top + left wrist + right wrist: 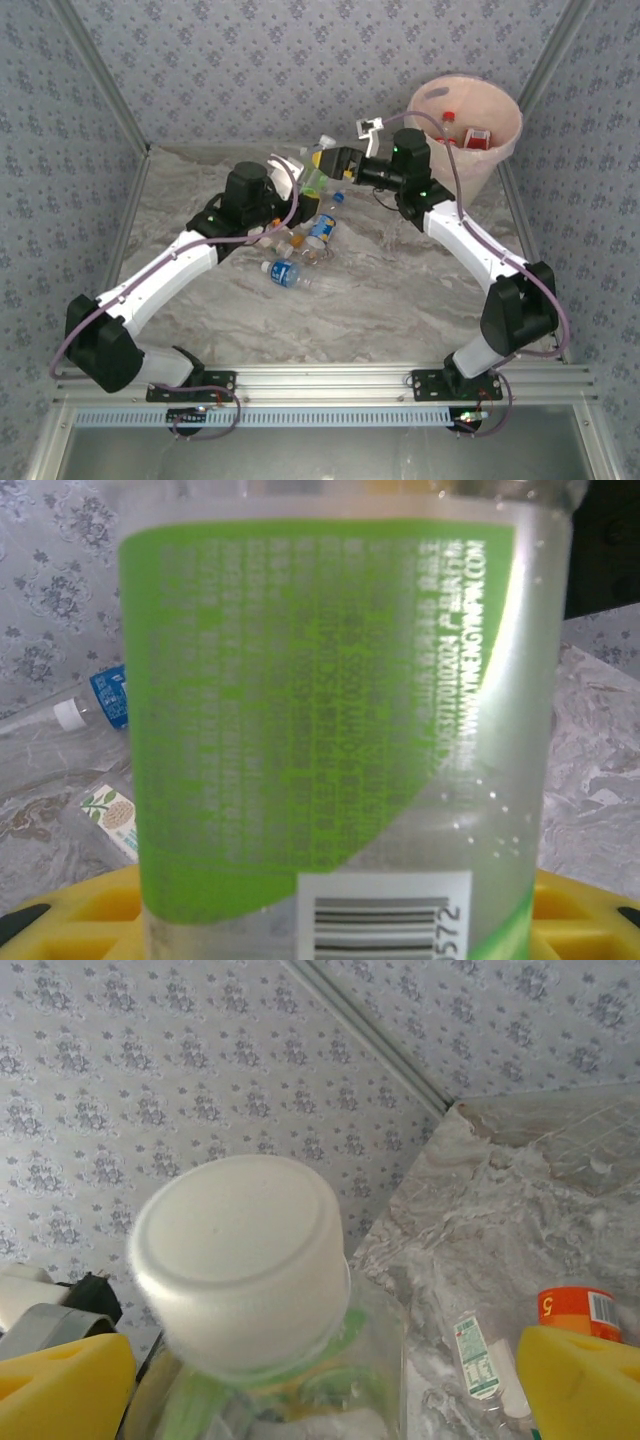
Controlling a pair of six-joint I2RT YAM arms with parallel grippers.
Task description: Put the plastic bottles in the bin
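The left gripper (330, 925) is clamping a green-labelled bottle (330, 710) by its body, holding it near the table's (380, 290) middle, well apart from the bin (497, 150) at the far right corner. The right gripper (320, 1385) is standing fully spread, its 2 yellow fingers (575, 1380) flanking the bottle's white cap (240, 1255) without touching it. This is looking like a handover. The right arm should be reaching a little deeper, so the pads are closing on the shoulder below the slick cap, with the left letting go only once that grip is firm.
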